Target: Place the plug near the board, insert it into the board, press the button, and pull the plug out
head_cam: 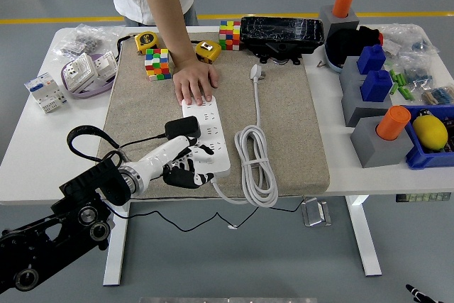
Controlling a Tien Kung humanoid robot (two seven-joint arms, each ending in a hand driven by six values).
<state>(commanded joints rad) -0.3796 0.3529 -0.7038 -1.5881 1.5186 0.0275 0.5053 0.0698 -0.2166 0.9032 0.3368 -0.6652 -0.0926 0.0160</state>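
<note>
A white power strip (213, 129) lies on the beige mat (284, 125). A black plug (182, 127) sits on the strip's left edge about halfway along, and its black cable (85, 136) loops off to the left. My left hand (188, 168) is at the strip's near end, below the plug and apart from it. Its fingers are curled down over that end and hold nothing. A person's hand (194, 83) rests flat on the strip's far end. The strip's button is hidden from me.
The strip's own white cable (257, 164) lies coiled to its right, ending in a white plug (255, 71). Two colour cubes (157, 63), tape measures (145, 40) and a black case (281, 32) sit at the mat's far edge. Grey blocks and a blue bin (425, 154) fill the right side.
</note>
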